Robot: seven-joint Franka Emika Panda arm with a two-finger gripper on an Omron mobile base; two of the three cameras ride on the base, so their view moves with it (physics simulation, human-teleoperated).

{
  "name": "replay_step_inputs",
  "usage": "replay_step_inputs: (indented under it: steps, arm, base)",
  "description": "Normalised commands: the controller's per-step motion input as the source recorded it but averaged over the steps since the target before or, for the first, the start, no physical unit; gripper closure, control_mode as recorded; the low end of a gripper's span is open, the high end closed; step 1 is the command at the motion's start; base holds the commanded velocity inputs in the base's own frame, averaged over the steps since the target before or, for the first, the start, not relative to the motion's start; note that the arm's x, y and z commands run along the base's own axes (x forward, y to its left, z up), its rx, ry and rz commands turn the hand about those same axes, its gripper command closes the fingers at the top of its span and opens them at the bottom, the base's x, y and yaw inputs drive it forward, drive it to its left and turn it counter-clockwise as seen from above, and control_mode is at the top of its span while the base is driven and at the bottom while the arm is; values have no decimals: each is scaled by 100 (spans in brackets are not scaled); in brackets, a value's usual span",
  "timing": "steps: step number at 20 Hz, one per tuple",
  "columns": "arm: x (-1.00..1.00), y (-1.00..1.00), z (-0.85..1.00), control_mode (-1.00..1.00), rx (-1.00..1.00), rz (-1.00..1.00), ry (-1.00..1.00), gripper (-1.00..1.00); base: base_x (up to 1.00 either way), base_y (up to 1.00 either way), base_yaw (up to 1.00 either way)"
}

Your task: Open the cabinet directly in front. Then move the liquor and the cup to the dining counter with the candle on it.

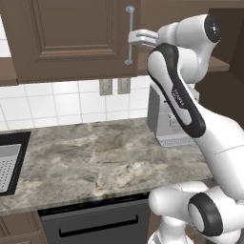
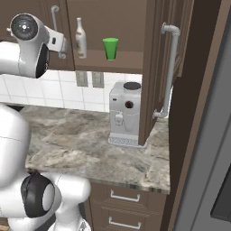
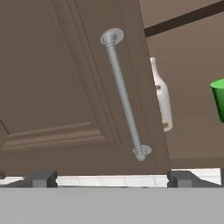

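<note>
Opening the cabinet is half done: the gripper, jaws spread wide and empty, faces the left door's bar handle. The right door stands swung out. Behind, on the shelf, sit the liquor and the cup. Next it likely needs to close on that handle and pull.

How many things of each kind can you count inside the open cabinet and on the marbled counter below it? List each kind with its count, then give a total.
Bottles: 1, the liquor
Cups: 1, the green cup
Coffee machines: 1, the coffee machine on the counter
Total: 3
</note>
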Motion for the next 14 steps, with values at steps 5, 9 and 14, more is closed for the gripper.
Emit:
replay_step_inputs:
  steps: [5, 9, 14]
  arm:
    - [0, 21, 0, -100, -6, 0, 6, -100]
    - [0, 6, 0, -100, -1, 0, 0, -100]
    - [22, -1, -1, -100, 0, 0, -4, -100]
  base:
    - [0, 0, 0]
    - [0, 0, 0]
    - [0, 0, 0]
